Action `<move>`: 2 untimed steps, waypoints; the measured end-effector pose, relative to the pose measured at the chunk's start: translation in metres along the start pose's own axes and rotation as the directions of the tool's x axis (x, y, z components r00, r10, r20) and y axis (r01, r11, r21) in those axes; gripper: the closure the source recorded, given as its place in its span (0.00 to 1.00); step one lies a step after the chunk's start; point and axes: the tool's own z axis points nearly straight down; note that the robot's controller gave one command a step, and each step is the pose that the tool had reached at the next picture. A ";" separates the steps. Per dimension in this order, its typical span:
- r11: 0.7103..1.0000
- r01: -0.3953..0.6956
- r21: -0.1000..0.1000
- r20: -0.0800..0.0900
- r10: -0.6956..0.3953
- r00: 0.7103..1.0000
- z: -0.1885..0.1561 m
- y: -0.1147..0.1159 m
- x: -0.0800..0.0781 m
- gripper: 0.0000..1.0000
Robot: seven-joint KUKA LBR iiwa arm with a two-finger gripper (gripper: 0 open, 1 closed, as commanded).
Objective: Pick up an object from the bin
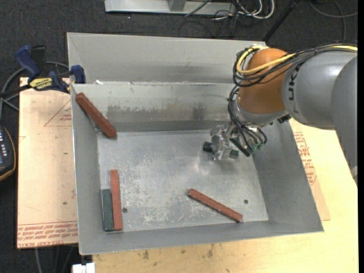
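Upper left of frame: a leaning brown stick [95, 115] is resting against the left wall of the bin [170, 104], its lower end sitting where wall meets floor.

Lower left: a flat red-brown stick [115, 201] is lying up-and-down the frame, touching a dark green-grey stick [107, 210] on its left side. Both are sitting close to the left wall.

Lower centre: a lone red-brown stick [215, 205] is lying flat, well apart from the others. Its long axis is running on a shallow diagonal, upper left to lower right.

Right of centre: the pincer [223, 148] is hanging low over bare floor near the back wall. I cannot tell whether it is spread or pressed together (wrist cables are crowding it). The orange wrist cover [259, 90] and the grey arm [324, 90] are reaching in from the right.

Judgement: the lone stick is lying nearest, straight toward the lower edge from the pincer. A grasp would probably be wanting the pincer turned square across that diagonal.

Surface: scuffed flat metal, with sloping walls. Room: dark floor [34, 16] is surrounding the bin, with loose cables [250, 4] trailing along the top edge.
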 end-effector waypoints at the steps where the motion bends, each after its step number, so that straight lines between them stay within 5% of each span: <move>1: 1.000 0.000 -0.001 -0.005 0.000 1.000 0.002 0.000 0.001 0.00; 2: 1.000 0.000 0.000 0.000 0.000 1.000 0.000 0.000 0.000 1.00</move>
